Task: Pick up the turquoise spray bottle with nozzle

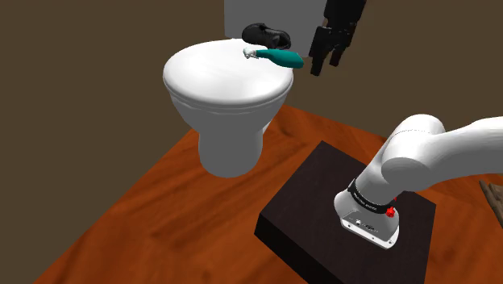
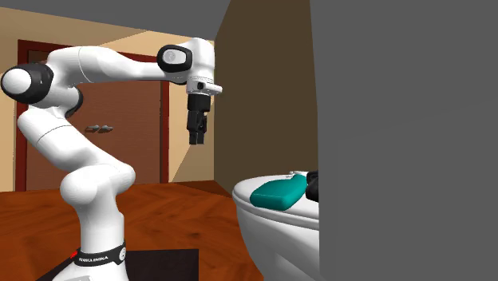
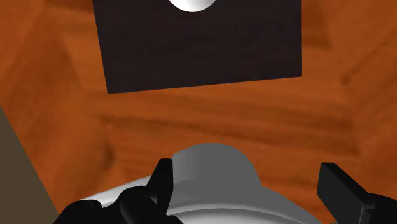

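The turquoise spray bottle [image 1: 280,57] lies on its side on the closed white toilet lid [image 1: 218,77], its pale nozzle pointing to the shoulder view's left. In the second exterior view the bottle [image 2: 279,191] rests at the lid's near edge. My black gripper [image 1: 324,66] hangs open in the air, just right of the bottle in the shoulder view and apart from it. Seen from the second exterior view, the gripper [image 2: 196,139] is well above and left of the bottle. The wrist view has the open fingers [image 3: 340,188] over the white toilet [image 3: 210,172], with nothing between them.
A black object [image 1: 267,34] sits on the lid right behind the bottle, also black [image 2: 313,185] beside it. The dark stand [image 1: 322,202] rests on a wooden floor [image 1: 145,202]. A grey wall [image 2: 399,136] is at the second exterior view's right, a brown door [image 2: 104,128] behind the arm.
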Motion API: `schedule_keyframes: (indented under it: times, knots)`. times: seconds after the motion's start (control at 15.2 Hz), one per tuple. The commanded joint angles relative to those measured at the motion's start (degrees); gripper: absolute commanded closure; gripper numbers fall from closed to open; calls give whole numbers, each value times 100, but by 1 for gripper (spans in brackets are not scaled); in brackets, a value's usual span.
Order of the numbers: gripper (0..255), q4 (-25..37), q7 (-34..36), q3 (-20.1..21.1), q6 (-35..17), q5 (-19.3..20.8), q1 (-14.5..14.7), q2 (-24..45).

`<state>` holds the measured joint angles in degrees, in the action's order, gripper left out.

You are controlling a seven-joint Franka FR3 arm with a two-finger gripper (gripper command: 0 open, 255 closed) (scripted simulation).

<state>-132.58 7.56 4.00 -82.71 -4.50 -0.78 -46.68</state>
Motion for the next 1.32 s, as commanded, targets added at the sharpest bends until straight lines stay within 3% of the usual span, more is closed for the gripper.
schedule_keyframes:
  times: [0.0,0.66,1.25]
  knots:
    - [0,0,0,0,0,0,0,0]
    - [0,83,-2707,-1234,-1434,898,280,1038]
    - [0,1012,-5082,-2181,-2563,895,703,2630]
